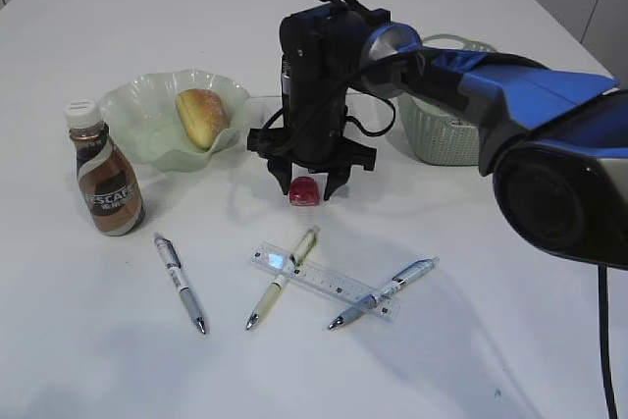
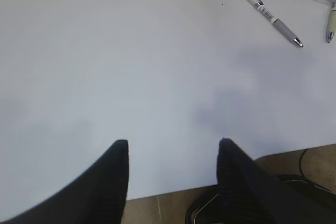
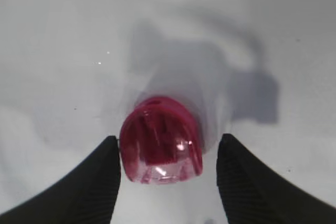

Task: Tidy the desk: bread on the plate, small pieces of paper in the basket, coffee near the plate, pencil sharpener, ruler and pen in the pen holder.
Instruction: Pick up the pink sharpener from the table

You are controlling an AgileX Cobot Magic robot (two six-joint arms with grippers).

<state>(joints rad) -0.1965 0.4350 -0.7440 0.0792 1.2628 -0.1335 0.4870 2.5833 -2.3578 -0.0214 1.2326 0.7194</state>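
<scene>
So my right gripper (image 3: 167,158) is pointing straight down at the desk (image 1: 471,340), jaws spread fairly wide, with the little translucent red dome-shaped pencil sharpener (image 3: 160,141) sitting between the fingertips. One finger looks like it's right at the sharpener's side, the other has a gap, so it's framed, not pinched. It's resting on the white tabletop.

Just nearer than that is the stationery: a short clear plastic ruler (image 1: 329,280) lying flat, a cream-barrelled pen (image 1: 284,276) crossing its left end and a blue-and-clear pen (image 1: 385,292) crossing its right end. Further left lies a grey-and-white pen (image 1: 180,282) on its own.

Left of my gripper and a bit further back is the pale green wavy-rimmed glass plate (image 1: 137,110) with the golden-brown oval bread roll (image 1: 201,117) in it. The brown Nescafe coffee bottle (image 1: 105,176) with its white cap stands upright just beside the plate's near-left edge. The sage-green perforated plastic basket (image 1: 446,139) is behind my arm on the right.

My left gripper (image 2: 173,148) hangs open over bare desk at the near edge, holding nothing.
</scene>
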